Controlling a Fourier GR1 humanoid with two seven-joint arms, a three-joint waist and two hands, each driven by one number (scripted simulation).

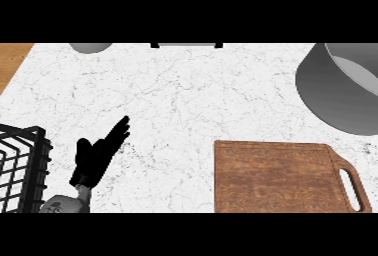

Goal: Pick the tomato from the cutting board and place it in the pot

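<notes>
Oddly, the head view shows no tomato: the cutting board (pixel 280 175) is bare, the pot (pixel 332 95) shows only grey. The left robot hand (pixel 96 157) is released over the worktop (pixel 184 90). A tomato is probably soft and slippery; cup its middle.

The white marble counter (pixel 184 90) carries a wooden cutting board (pixel 277 177), a grey pot (pixel 325 100) and a black wire rack (pixel 18 167).

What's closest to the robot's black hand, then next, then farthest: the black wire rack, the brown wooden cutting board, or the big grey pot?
From the left hand:
1. Black wire rack, just left.
2. Brown wooden cutting board, to its right.
3. Grey metal pot, far upper right.
</notes>
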